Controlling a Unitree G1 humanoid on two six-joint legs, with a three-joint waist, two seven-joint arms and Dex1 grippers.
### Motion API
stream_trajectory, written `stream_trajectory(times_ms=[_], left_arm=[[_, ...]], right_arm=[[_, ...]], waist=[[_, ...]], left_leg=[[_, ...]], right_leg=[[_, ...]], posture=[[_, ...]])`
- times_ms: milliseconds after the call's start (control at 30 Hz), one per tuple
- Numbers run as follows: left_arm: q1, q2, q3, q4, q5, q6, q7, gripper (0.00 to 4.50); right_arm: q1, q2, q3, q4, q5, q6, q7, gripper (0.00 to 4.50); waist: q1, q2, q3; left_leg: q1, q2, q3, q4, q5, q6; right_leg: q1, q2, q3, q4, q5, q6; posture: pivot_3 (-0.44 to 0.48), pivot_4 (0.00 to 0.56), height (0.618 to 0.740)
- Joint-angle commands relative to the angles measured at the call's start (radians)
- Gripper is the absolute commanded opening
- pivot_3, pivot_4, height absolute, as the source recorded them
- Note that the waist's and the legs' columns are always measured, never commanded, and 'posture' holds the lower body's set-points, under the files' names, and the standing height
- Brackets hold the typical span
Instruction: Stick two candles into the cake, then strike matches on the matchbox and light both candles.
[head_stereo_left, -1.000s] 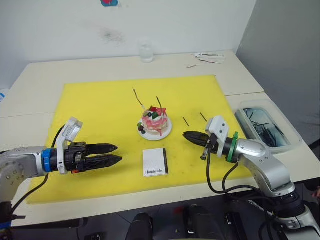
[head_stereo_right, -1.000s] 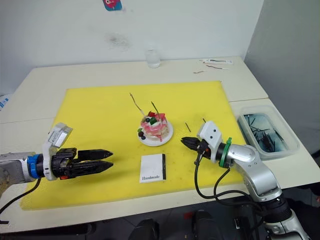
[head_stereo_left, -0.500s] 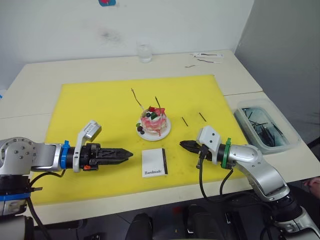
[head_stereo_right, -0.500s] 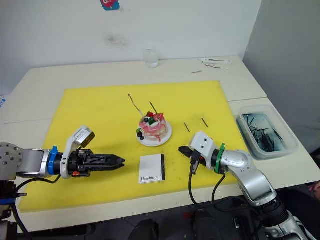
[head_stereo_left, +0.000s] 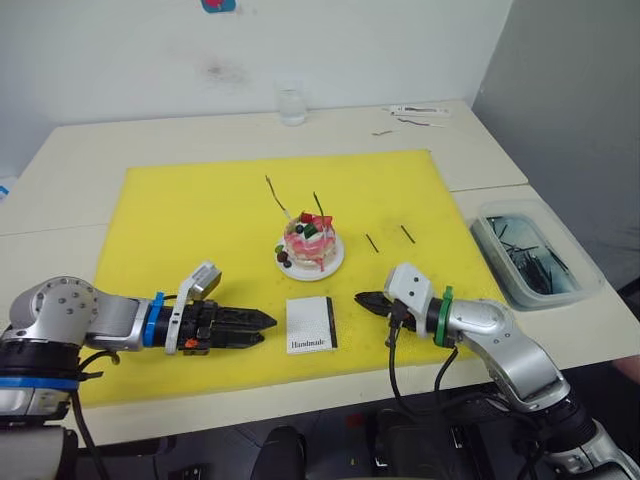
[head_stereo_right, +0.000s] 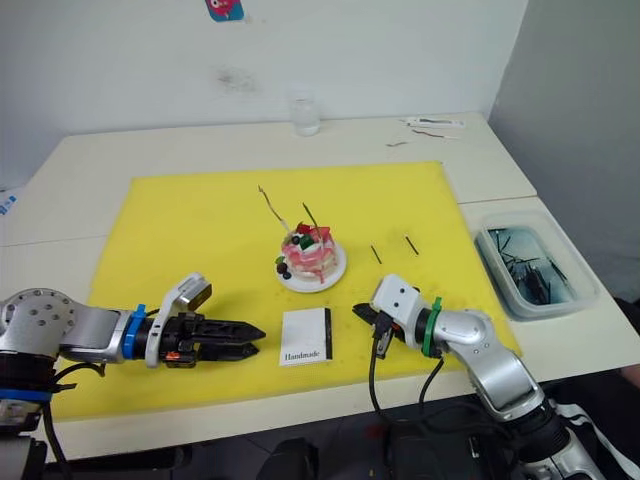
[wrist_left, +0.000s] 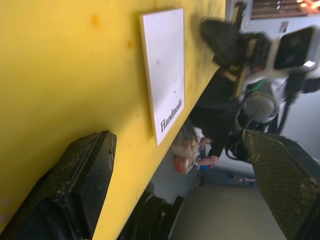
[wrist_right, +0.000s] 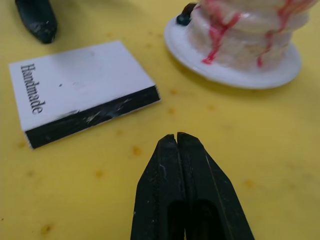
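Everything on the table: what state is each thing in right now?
Candles: both stuck in the cake, unlit.
Cake: whole, on its plate.
Matchbox: flat on the yellow mat, untouched.
Matches: lying loose on the mat.
Left gripper: open, beside the matchbox.
Right gripper: shut, empty.
Glass: upright.

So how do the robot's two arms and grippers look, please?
Both arms are silver-grey metal with rounded joints and loose black cables. The left gripper has two long black tapered fingers, a blue ring at the wrist and a small white camera block on top. The right gripper has long black tapered fingers, a green wrist ring and a white block too.
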Motion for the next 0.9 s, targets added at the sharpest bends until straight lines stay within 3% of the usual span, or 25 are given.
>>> stream_trajectory(times_ms=[33,900], left_arm=[[-0.017,-0.021,0.004,0.015,-0.011,0.004,0.027,4.5],[-0.022,-0.162,-0.053,0.039,-0.049,0.004,0.125,4.5]], right_arm=[[-0.006,0.003,0.02,-0.019,-0.01,0.004,0.009,0.03],[-0.058,0.034,0.096,-0.015,-0.021,0.093,0.072,0.03]], waist=[[0.001,0.0,0.0],[0.004,0.002,-0.003]], left_leg=[[0.0,0.0,0.0,0.0,0.0,0.0],[0.004,-0.006,0.0,0.0,0.001,-0.002]], right_leg=[[0.0,0.0,0.0,0.0,0.0,0.0],[0.005,-0.007,0.0,0.0,0.0,0.004]], posture=[[0.0,0.15,0.74],[0.0,0.15,0.74]])
